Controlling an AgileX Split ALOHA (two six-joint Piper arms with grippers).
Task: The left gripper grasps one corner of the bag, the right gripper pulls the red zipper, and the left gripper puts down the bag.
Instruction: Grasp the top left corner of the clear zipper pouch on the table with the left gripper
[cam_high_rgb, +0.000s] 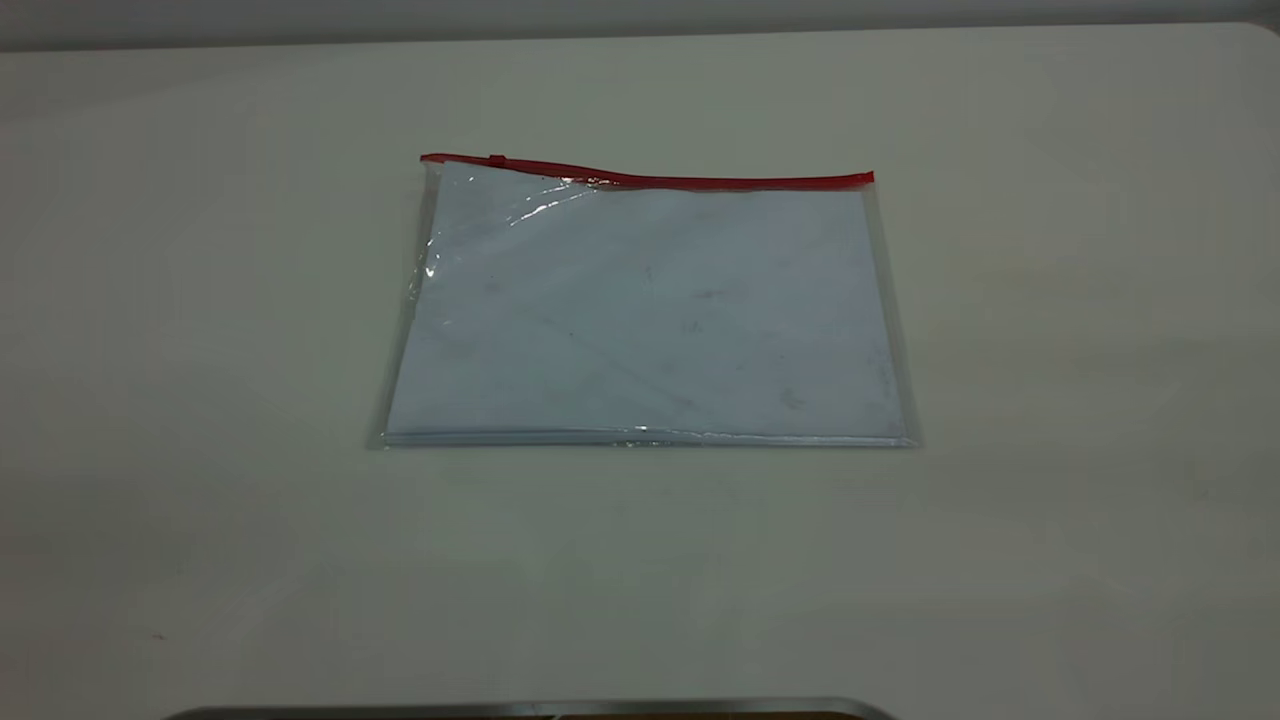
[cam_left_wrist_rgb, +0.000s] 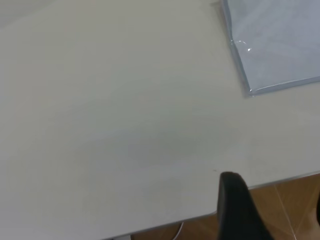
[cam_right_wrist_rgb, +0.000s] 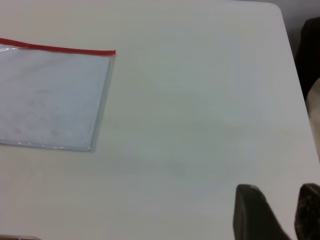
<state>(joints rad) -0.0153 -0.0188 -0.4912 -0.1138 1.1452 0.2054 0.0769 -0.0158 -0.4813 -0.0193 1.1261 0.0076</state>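
The bag (cam_high_rgb: 645, 310) lies flat in the middle of the white table, with white paper showing through the clear film. The red zipper (cam_high_rgb: 650, 178) runs along its far edge, with the small slider tab (cam_high_rgb: 497, 160) near the left end. Neither gripper shows in the exterior view. The left gripper (cam_left_wrist_rgb: 275, 210) hangs open and empty over the table's edge, far from the bag's corner (cam_left_wrist_rgb: 275, 45). The right gripper (cam_right_wrist_rgb: 280, 207) is open and empty above bare table, well off from the bag (cam_right_wrist_rgb: 50, 95) and the zipper's end (cam_right_wrist_rgb: 100, 51).
The table edge (cam_left_wrist_rgb: 280, 180) with brown floor beyond lies under the left gripper. The table's rounded corner (cam_right_wrist_rgb: 277, 10) and a dark object (cam_right_wrist_rgb: 310, 45) show in the right wrist view. A metal strip (cam_high_rgb: 530, 708) lies at the near edge.
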